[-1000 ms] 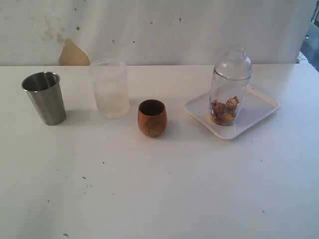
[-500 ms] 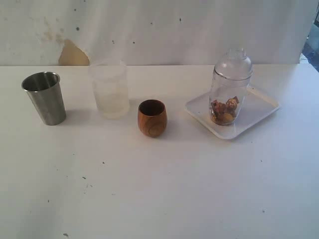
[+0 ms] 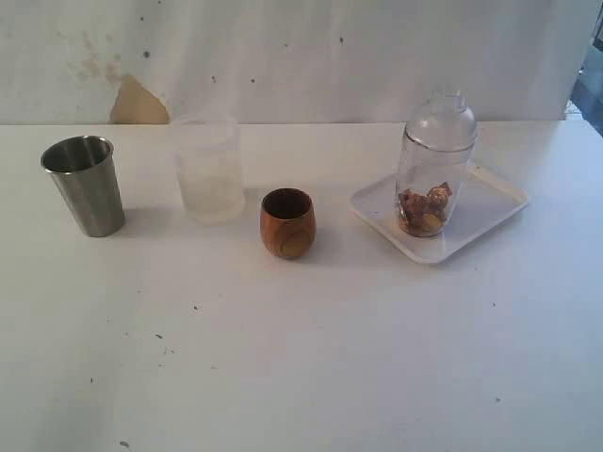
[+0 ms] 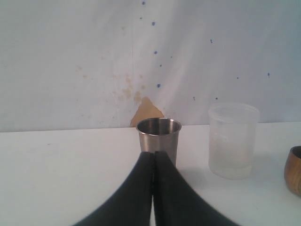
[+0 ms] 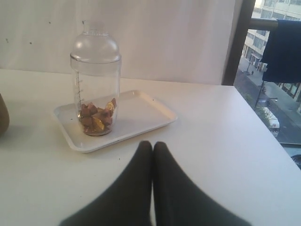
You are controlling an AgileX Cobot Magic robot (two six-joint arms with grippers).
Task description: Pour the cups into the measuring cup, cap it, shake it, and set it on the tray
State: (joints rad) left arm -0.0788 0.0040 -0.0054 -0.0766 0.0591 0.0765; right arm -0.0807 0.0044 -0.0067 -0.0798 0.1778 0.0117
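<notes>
The clear measuring cup point(image 3: 433, 179), capped with a domed clear lid and holding brown and yellow pieces at its bottom, stands upright on the white tray point(image 3: 490, 202) at the right. The wooden cup point(image 3: 287, 222) sits mid-table; the steel tumbler point(image 3: 85, 184) stands at the far left. Neither gripper shows in the exterior view. My left gripper point(image 4: 154, 154) is shut and empty, short of the steel tumbler point(image 4: 159, 139). Also shut and empty, my right gripper point(image 5: 152, 145) hangs over bare table short of the tray point(image 5: 141, 113) and measuring cup point(image 5: 95, 82).
A frosted plastic cup point(image 3: 207, 168) stands between the steel tumbler and the wooden cup; it also shows as the frosted cup point(image 4: 232, 140) in the left wrist view. A white wall with a tan patch point(image 3: 138, 102) backs the table. A window opening point(image 5: 273, 70) lies beyond the table's right edge.
</notes>
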